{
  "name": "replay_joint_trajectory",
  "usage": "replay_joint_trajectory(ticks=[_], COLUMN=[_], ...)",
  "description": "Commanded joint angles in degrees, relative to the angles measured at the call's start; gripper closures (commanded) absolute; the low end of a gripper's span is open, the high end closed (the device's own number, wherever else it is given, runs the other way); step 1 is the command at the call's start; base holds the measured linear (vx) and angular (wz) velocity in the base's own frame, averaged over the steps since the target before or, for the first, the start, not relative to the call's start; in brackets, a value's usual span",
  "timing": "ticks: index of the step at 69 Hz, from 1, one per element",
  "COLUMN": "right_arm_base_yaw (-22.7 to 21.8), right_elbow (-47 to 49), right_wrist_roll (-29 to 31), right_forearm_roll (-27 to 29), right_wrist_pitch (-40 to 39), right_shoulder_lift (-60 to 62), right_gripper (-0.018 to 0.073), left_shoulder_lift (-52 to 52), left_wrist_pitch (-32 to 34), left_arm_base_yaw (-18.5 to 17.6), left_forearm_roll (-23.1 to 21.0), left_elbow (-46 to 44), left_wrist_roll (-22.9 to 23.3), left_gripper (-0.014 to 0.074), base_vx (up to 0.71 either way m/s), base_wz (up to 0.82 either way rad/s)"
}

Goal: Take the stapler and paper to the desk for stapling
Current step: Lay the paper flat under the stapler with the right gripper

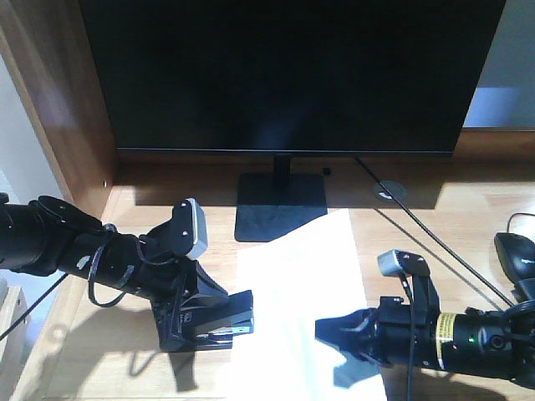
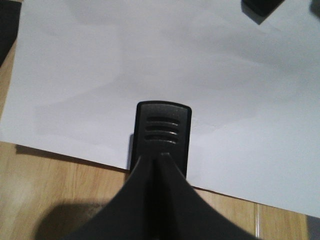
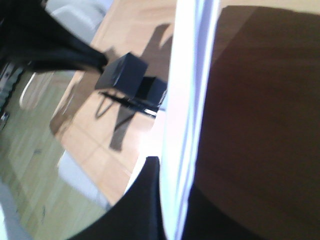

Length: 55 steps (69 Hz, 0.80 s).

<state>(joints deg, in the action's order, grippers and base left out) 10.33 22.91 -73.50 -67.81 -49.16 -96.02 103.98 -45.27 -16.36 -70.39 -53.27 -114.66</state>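
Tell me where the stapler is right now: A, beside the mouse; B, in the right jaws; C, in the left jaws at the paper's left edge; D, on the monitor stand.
C: the front view shows the stapler held in the left jaws at the left edge of the paper, and the left wrist view shows it overlapping that edge.
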Motion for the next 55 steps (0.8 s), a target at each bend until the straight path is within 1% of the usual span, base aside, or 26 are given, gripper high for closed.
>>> replay_joint_trajectory(ticks=[1,8,16,28,36,55], right_arm_base_yaw=[0.5,0.6,0.6,0.6,0.6,0.6], right_elbow=[1.0,1.0,1.0,1.0,1.0,1.0], right_wrist_roll=[0.6,0.3,-0.1,-0.1,-0.2,-1.3], right_forearm_roll=[5.8,9.0,10.5,10.3,10.0,7.5], right_wrist_pitch=[-1.6,-2.6,-6.4,-14.8,-18.4,-18.9], right_shoulder_lift=[1.3,-0.4,-4.0,-9.6,-12.0,-13.2], right_gripper=[0.0562,0.0562,0.0562,0.0562,0.0562,0.0562], left_shoulder_lift=[-2.2,-2.2,-2.2,-2.2,-2.2,-2.2], left_wrist_pitch=[-2.2,-2.2,-2.2,-2.2,-2.2,-2.2], left_arm_base_yaw=[-0.2,-0.2,-0.2,-0.2,-0.2,-0.2], left_forearm_roll=[-2.7,-2.7,-2.7,-2.7,-2.7,-2.7], left_elbow=[-1.1,-1.1,-1.1,-1.1,-1.1,-1.1], left_wrist_roll=[0.0,0.0,0.0,0.0,0.0,0.0], left_gripper=[0.0603,0.0603,0.0603,0.0603,0.0603,0.0603], base_vx=[0.00,0.00,0.00,0.00,0.00,0.00], base_wz=[0.00,0.00,0.00,0.00,0.00,0.00])
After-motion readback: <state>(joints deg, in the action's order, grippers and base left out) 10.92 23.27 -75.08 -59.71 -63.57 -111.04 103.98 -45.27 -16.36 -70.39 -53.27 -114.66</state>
